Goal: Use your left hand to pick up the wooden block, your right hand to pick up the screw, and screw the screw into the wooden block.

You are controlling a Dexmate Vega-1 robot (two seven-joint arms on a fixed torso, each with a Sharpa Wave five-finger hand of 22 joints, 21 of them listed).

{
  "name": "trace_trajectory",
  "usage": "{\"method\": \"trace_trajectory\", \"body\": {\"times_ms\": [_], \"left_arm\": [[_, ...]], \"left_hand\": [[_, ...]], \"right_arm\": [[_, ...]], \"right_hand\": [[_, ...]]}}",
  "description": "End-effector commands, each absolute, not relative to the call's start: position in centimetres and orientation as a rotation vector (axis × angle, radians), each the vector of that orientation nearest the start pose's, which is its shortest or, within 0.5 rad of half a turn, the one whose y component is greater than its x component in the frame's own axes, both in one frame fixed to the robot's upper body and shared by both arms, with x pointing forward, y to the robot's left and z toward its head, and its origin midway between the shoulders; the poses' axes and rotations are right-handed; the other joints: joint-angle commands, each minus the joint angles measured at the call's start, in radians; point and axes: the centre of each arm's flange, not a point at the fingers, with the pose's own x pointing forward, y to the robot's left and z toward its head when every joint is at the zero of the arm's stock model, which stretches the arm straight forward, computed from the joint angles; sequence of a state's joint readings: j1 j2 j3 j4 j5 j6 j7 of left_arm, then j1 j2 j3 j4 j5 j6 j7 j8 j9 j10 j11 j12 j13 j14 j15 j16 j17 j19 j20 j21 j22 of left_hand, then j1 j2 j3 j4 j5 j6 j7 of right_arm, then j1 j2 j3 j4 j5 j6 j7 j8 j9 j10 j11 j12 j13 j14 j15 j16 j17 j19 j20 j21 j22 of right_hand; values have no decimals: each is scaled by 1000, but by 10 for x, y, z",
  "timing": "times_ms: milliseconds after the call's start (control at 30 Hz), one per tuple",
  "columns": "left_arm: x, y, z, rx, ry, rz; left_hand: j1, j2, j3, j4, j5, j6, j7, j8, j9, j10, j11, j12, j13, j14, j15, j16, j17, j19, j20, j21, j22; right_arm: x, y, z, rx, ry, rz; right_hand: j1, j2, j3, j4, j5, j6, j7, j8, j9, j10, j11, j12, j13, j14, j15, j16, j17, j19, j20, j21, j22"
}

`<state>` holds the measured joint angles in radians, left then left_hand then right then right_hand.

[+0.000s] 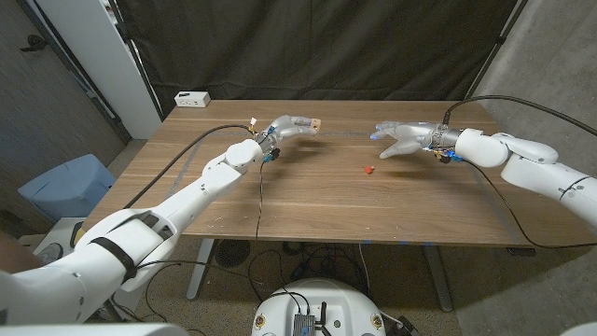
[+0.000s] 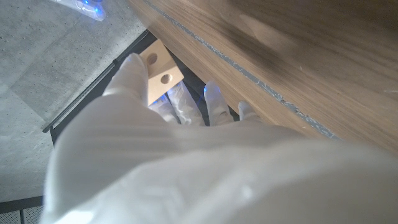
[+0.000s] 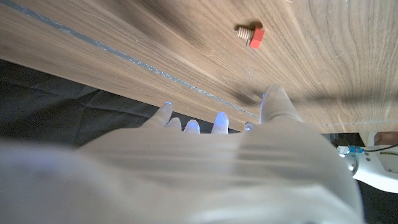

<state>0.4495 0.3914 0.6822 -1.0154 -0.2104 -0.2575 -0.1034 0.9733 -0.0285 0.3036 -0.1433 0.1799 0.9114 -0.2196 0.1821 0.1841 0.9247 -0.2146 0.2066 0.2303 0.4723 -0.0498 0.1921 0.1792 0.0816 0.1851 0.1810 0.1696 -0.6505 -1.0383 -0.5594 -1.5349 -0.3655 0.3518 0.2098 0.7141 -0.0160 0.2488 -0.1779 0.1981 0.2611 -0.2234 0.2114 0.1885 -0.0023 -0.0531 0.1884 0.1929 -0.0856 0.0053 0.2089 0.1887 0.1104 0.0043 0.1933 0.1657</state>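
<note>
The left hand (image 1: 285, 128) hangs over the far part of the wooden table (image 1: 308, 201) with its fingers closed around the wooden block (image 1: 315, 124), which sticks out past the fingertips toward the middle of the table and is lifted off the surface. In the left wrist view the wooden block (image 2: 159, 73) sits pinched between the thumb (image 2: 129, 71) on one side and the other fingers (image 2: 214, 106) on the other, with two round holes showing in its pale face, one above the other, just beyond the thumb's tip. The right hand (image 1: 404, 139) is held above the table with its fingers spread apart and empty, the fingertips reaching toward the left hand and well apart from the block. The screw (image 1: 367, 169), with a red head, lies on the table below and slightly ahead of the right hand's fingertips, not touched by them. In the right wrist view the screw (image 3: 250, 34) rests on its side on the wood grain, beyond the fingertips (image 3: 220, 122) and apart from them, its red head pointing away from its pale threaded shank. A white box (image 1: 192, 98) stands at the far corner of the table, beyond the left hand and well clear of its fingers.
</note>
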Motion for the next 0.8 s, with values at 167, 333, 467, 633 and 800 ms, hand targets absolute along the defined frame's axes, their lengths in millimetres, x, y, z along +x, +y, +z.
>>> {"method": "trace_trajectory", "body": {"times_ms": [167,333,467,633,800], "left_arm": [[703,156,40,558,-584,-423],[702,155,39,557,-576,-426],[701,153,39,575,-576,-424],[699,150,39,590,-579,-428],[698,148,38,589,-577,-432]], "left_hand": [[-4,12,-1,5,-2,-4,1,4,4,-6,-2,0,3,-7,-5,3,3,-10,9,3,4],[-4,12,-1,4,-2,-6,0,5,4,-6,-3,1,3,-8,-7,3,3,-12,7,4,4],[-4,13,-2,4,-2,-5,1,5,4,-6,-3,1,3,-8,-7,4,3,-13,7,4,4],[-5,15,-2,4,-2,-3,1,7,4,-7,-3,1,3,-14,-3,2,3,-18,6,3,4],[-6,16,-3,5,-2,-2,1,7,4,-8,-3,2,2,-14,-6,3,3,-21,7,3,4]], "right_arm": [[600,-325,47,-1680,-641,345],[605,-328,41,-1653,-649,367],[608,-330,40,-1651,-656,380],[612,-331,40,-1657,-667,394],[616,-330,41,-1667,-681,409]], "right_hand": [[24,-7,10,3,6,3,2,1,6,-35,-8,-8,6,-9,3,-7,3,-10,3,-7,2],[36,-15,12,5,12,0,2,-1,6,-70,-7,-13,6,-29,8,-14,4,-11,3,-7,2],[43,-18,13,5,16,-2,2,-3,6,-87,-6,-15,7,-36,10,-16,5,-12,3,-7,2],[49,-22,13,5,20,-4,2,-4,7,-101,-6,-15,7,-40,12,-17,6,-11,2,-6,2],[56,-24,15,5,24,-7,2,-5,7,-111,-6,-15,7,-44,12,-17,6,-8,2,-5,2]]}}
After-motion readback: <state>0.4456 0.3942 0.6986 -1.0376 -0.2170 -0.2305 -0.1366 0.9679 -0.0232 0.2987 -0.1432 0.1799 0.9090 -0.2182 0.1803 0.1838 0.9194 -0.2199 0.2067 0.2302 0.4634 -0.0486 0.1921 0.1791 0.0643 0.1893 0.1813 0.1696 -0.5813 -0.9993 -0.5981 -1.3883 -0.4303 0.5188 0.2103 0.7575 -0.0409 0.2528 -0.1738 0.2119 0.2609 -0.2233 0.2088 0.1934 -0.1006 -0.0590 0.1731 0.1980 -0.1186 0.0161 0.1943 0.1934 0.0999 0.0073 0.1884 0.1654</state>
